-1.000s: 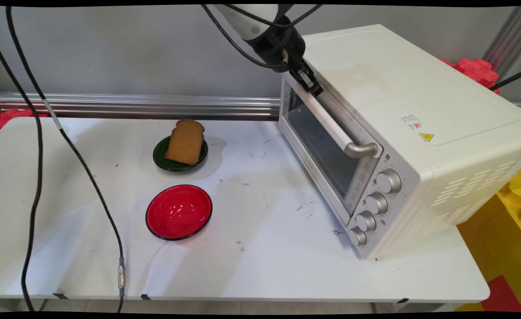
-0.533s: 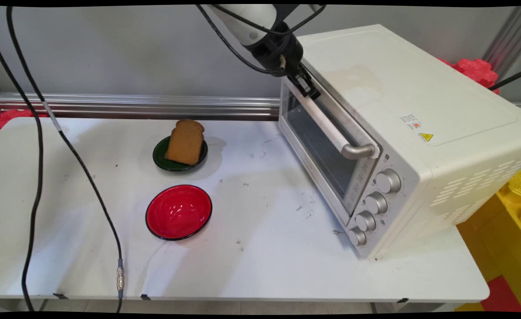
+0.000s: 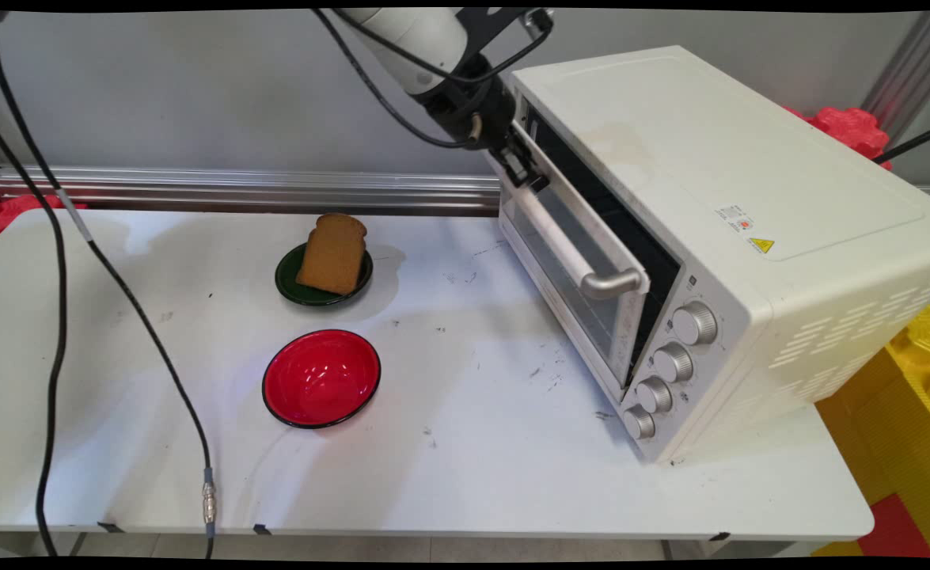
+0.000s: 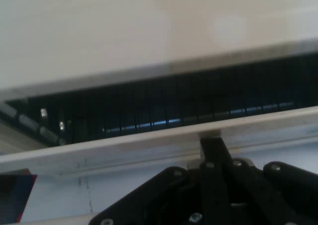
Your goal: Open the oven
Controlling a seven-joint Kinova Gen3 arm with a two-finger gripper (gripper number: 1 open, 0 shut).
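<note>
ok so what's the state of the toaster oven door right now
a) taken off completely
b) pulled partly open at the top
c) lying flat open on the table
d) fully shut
b: in the main view the oven door tilts out from the toaster oven with a dark gap along its top edge, and the claw is at the far end of the door handle; the hand view shows the same dark slot.

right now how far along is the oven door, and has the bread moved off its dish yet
The oven door is cracked open at the top, a dark gap showing in both views. The hand sits at the far end of the handle. The bread lies on the green dish; the red bowl is empty.
</note>
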